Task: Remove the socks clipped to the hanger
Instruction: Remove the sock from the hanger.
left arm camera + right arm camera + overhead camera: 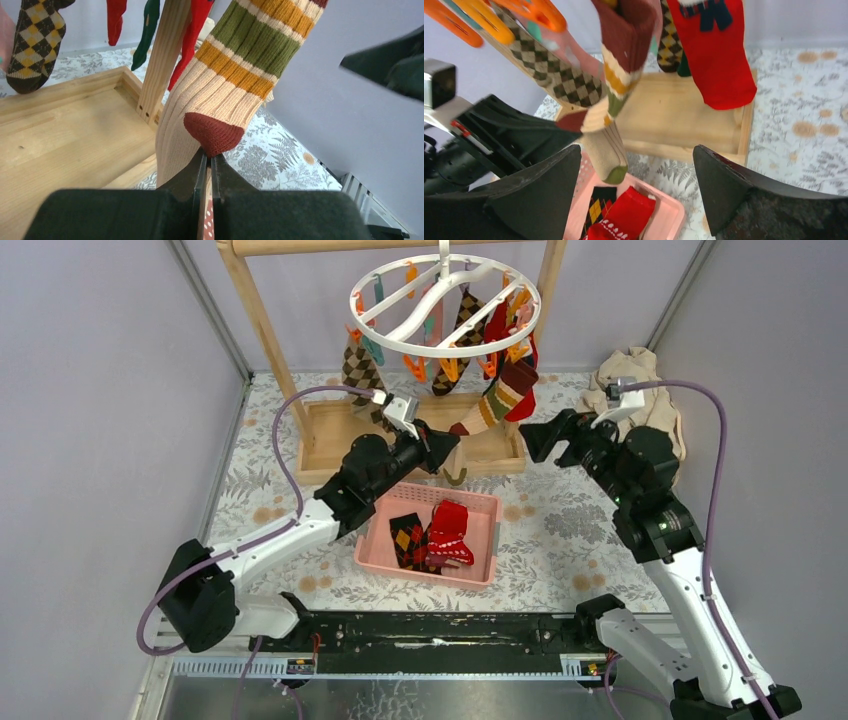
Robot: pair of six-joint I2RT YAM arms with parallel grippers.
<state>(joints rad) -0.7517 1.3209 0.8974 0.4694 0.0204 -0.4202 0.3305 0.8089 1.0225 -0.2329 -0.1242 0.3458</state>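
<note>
Here, left pincer [207, 154] pinches one striped sock [235, 75].

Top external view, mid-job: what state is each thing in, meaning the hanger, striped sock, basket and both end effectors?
hanger, loaded, several socks clipped on.
striped sock, hanging from the hanger, pulled slantwise, its clip visible at the cuff.
left end effector, shut on the striped sock's heel.
right end effector, open, holding nothing.
basket, holding an argyle sock and a red sock.
</note>
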